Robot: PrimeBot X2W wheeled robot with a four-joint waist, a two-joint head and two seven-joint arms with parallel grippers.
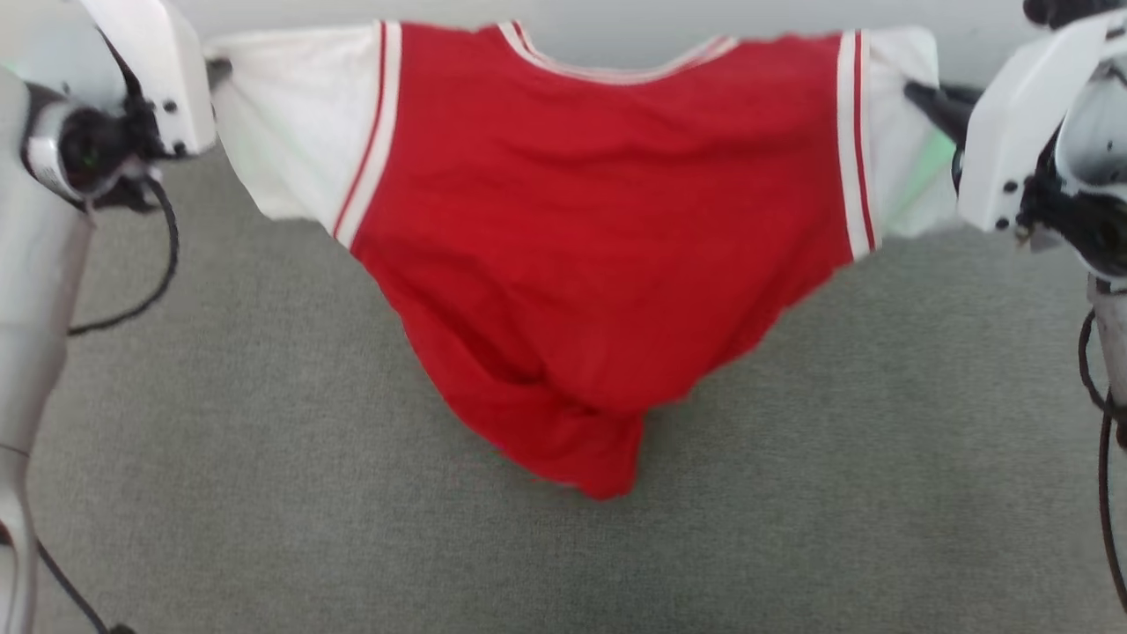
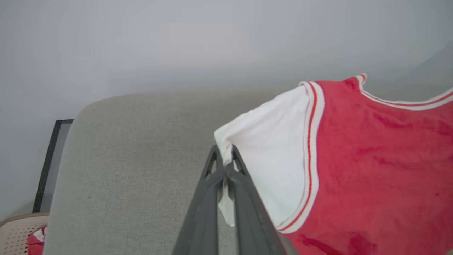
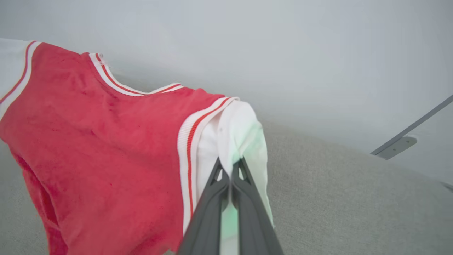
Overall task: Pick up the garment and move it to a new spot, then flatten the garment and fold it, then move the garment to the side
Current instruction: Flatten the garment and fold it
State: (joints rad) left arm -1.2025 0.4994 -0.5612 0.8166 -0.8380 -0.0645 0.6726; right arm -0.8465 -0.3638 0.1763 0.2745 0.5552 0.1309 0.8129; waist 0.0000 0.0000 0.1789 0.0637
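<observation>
The garment [image 1: 581, 229], a red jersey with white sleeves and red-white stripe trim, hangs stretched between my two grippers above the grey surface [image 1: 264, 458], its plain red side toward the head camera. Its lower hem [image 1: 599, 467] sags to a point near the surface. My left gripper [image 2: 223, 156] is shut on the edge of one white sleeve [image 2: 269, 170]. My right gripper [image 3: 230, 164] is shut on the other white sleeve [image 3: 244, 134]. In the head view the left gripper [image 1: 218, 70] sits at the upper left and the right gripper [image 1: 920, 95] at the upper right.
The grey fabric surface [image 2: 134, 159] has a rounded far corner and ends at a pale wall [image 2: 177, 42]. A dark frame [image 2: 47, 166] leans at its left. A perforated beige basket [image 2: 19, 235] with something red in it sits at the left wrist view's lower left.
</observation>
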